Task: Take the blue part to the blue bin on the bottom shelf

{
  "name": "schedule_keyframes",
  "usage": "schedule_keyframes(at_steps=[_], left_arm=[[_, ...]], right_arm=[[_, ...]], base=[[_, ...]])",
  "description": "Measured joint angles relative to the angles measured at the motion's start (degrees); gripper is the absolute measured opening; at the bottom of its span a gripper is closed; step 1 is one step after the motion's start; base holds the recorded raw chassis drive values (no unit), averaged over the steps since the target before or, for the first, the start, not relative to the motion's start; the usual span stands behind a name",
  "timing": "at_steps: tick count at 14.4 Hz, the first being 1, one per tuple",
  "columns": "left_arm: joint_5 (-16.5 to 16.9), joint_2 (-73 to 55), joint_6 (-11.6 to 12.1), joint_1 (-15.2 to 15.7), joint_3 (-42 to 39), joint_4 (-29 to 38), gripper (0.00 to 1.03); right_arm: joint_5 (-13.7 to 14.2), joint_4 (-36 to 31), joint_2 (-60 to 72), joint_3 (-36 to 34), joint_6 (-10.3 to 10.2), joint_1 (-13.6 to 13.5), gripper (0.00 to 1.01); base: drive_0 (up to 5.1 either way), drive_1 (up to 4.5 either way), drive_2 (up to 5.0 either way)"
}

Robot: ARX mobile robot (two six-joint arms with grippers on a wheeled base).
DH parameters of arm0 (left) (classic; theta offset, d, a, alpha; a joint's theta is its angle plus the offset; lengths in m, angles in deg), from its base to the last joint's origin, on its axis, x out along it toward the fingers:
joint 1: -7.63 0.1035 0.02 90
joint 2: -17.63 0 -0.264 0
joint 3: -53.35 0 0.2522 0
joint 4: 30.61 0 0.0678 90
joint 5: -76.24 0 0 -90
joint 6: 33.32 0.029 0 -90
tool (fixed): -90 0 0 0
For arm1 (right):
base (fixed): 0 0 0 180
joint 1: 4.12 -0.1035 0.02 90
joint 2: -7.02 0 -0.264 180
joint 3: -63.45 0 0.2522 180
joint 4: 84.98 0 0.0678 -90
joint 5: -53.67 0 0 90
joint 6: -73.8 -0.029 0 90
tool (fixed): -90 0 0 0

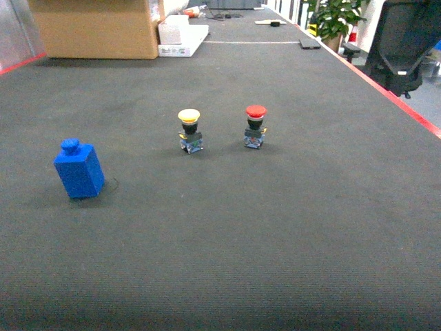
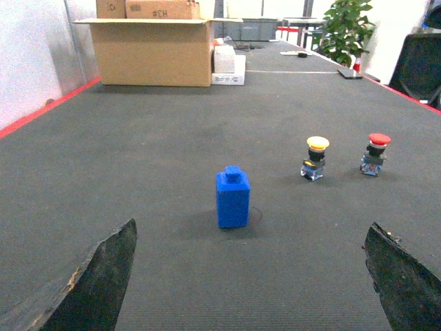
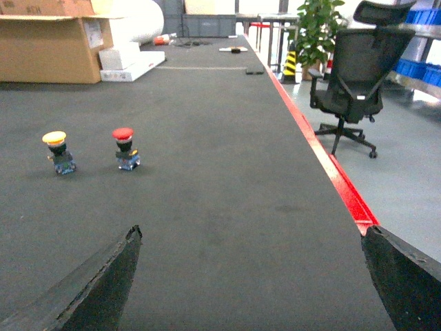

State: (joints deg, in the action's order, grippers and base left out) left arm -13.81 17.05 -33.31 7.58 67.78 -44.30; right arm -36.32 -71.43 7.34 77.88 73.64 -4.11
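- Left tool (image 2: pixel 251 283): two dark, nearly black fingers (image 2: pixel 96 286) rise from the bottom corners of the left wrist view, each a broad wedge narrowing to a blunt tip.
- The left finger's inner edge is chipped and scuffed, with pale worn patches.
- Right tool (image 3: pixel 251 279): the same pair of dark wedge fingers (image 3: pixel 93 289), matte and slightly rough.
- No arm shows in the head view.
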Motion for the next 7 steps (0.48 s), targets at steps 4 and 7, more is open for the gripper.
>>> schedule_keyframes(at_steps=[4, 7], left_arm=[[0.0, 0.0, 0.0, 0.0, 0.0, -0.3, 0.98], [0.0, 0.0, 0.0, 0.0, 0.0, -0.3, 0.98]], right_arm=[[0.0, 0.5, 0.0, 0.0, 0.0, 0.0, 0.98], [0.0, 0.5, 0.0, 0.0, 0.0, 0.0, 0.98]], base=[[0.0, 0.0, 0.0], [0.0, 0.0, 0.0]])
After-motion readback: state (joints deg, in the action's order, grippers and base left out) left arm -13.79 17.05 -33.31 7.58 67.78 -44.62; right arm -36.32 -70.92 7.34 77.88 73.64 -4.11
